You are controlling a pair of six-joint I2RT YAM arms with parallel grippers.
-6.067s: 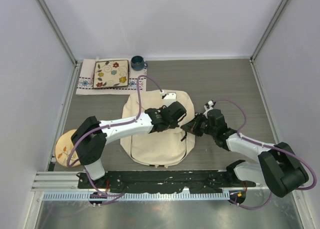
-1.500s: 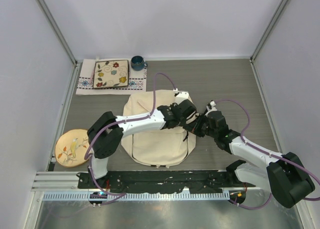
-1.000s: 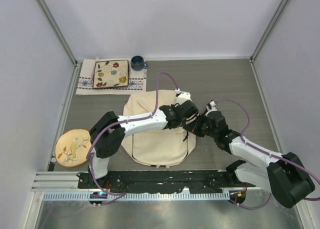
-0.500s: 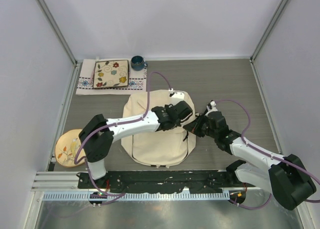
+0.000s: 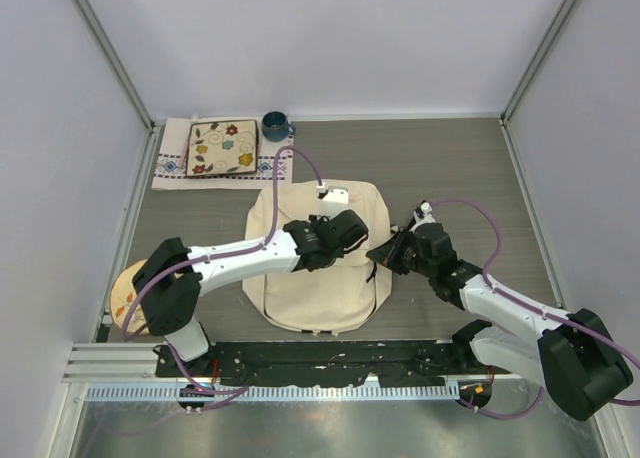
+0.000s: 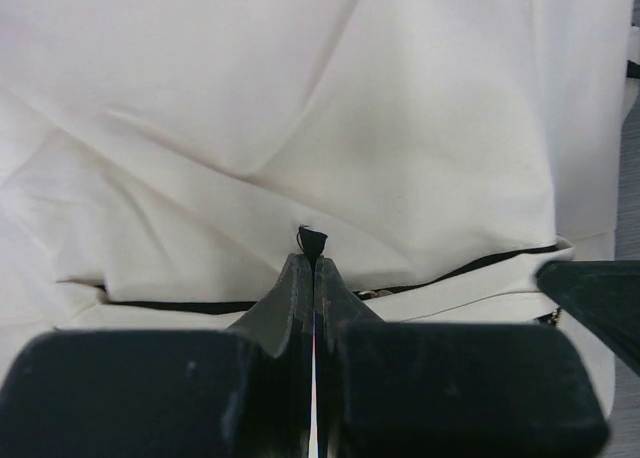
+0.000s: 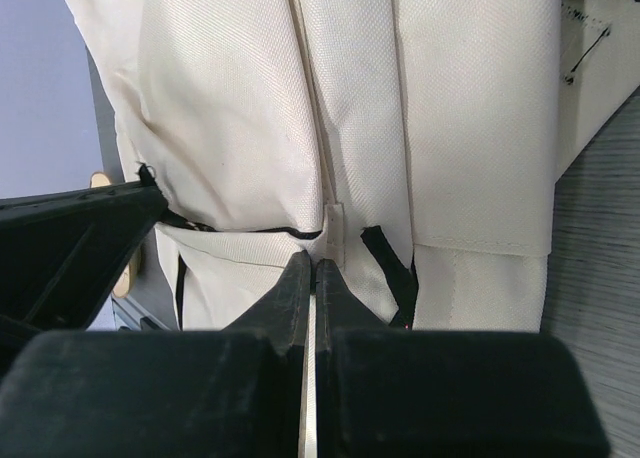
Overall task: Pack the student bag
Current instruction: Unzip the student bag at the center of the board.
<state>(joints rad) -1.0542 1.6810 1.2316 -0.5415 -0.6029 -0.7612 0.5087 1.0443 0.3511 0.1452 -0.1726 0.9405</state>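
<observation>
The student bag (image 5: pixel 315 278), a cream fabric backpack, lies flat at the table's middle. My left gripper (image 5: pixel 357 240) is over its right half, shut on a black zipper pull (image 6: pixel 312 240) that sticks out just past the fingertips. A black zipper line (image 6: pixel 170 305) runs across the bag to either side of it. My right gripper (image 5: pixel 376 250) is at the bag's right edge, its jaws shut on the cream fabric just below a small tab (image 7: pixel 335 230), beside a black strap (image 7: pixel 388 256). One right finger (image 6: pixel 595 296) shows in the left wrist view.
At the back left, a floral tile (image 5: pixel 224 148) rests on an embroidered cloth (image 5: pixel 172 166), with a dark blue cup (image 5: pixel 276 127) beside them. A round wooden disc (image 5: pixel 125 300) lies near the left arm's base. White walls enclose the table.
My left gripper has drawn back leftward across the bag, away from the right gripper, still shut on the zipper pull. The right gripper has stayed at the bag's right edge.
</observation>
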